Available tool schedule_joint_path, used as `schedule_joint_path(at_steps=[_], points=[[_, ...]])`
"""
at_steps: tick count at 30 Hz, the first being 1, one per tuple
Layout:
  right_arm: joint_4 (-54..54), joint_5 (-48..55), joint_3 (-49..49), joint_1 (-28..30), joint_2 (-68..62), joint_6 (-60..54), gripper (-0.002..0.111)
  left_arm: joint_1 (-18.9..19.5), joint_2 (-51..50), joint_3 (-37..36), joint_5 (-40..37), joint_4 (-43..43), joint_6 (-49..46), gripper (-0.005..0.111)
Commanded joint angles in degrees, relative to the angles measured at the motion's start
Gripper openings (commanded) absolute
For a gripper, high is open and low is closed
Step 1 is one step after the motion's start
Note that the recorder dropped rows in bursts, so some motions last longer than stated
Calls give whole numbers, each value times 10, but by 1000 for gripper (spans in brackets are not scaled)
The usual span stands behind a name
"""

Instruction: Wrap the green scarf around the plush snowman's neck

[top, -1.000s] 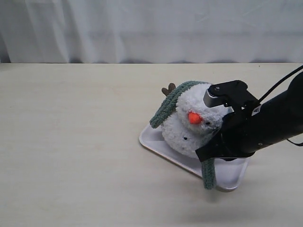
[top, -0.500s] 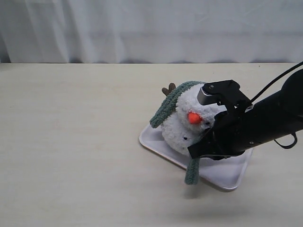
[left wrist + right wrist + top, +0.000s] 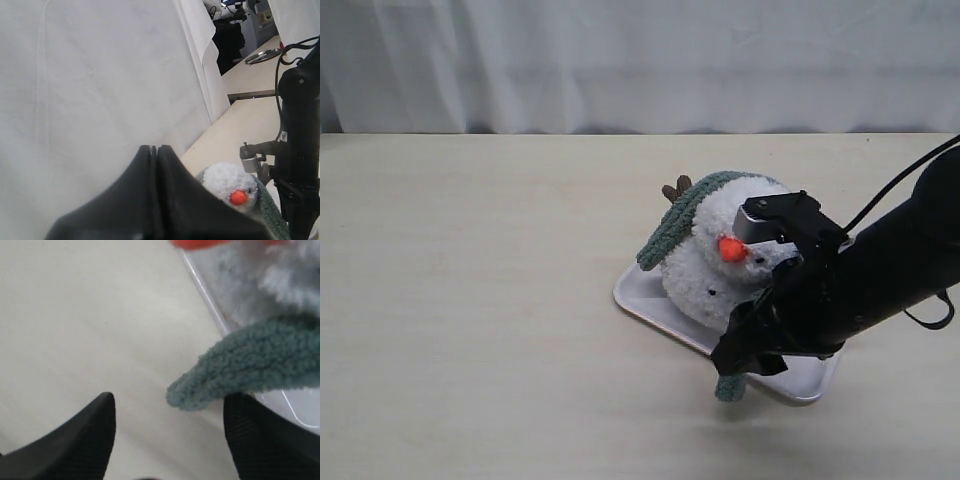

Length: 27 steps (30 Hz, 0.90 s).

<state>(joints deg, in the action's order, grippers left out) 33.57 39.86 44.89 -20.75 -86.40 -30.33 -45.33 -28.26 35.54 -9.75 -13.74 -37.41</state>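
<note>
The right fingers (image 3: 167, 435) are being held wide apart, and nothing is being gripped between them: in the right wrist view the free end of the scarf (image 3: 240, 371) is seen lying in the gap, closer to one finger (image 3: 260, 437) than the other, with no contact that can be made out. In the exterior view the right gripper (image 3: 745, 355) is hovering low at the near edge of the tray (image 3: 642, 290), and the scarf tip (image 3: 728, 388) is hanging just below it, over the tray's rim. From there the scarf is running up behind the arm and over the snowman (image 3: 720, 262), with its other end draped down the far side of the head; its long axis is thus lying across the top of the head, not in the neck crease, which is largely in view left of the arm. The snowman is resting on the tray, nose toward the exterior camera. The left fingers (image 3: 155, 165) are pressed shut on nothing, raised well away from the surface (image 3: 470, 300), so the right arm is judged nearer for the coming pull of the loose end across the front of the neck.
</note>
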Motion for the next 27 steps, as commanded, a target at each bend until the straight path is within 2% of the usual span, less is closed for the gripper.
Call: schedule_joint_path(at_steps=[1,8,13,16,21,25,27], points=[[-57,29,4,-1,7,51,60,0,2,-1,1,-22,4,0],[-92,48,11,-1,119,50,60,0,2,-1,4,-22,4,0],[-151,-13,26,-1,214,59,60,0,-19,-1,10,-21,4,0],[-151,-52,26,-1,253,59,60,0,-62,-1,31,-18,-1,0],[-151,-72,26,-1,273,59,60,0,-193,-1,105,11,-3,0],[-151,-71,26,-1,271,59,60,0,-306,21,97,11,-3,0],[-151,-68,26,-1,271,59,60,7,-353,57,72,11,-2,0]])
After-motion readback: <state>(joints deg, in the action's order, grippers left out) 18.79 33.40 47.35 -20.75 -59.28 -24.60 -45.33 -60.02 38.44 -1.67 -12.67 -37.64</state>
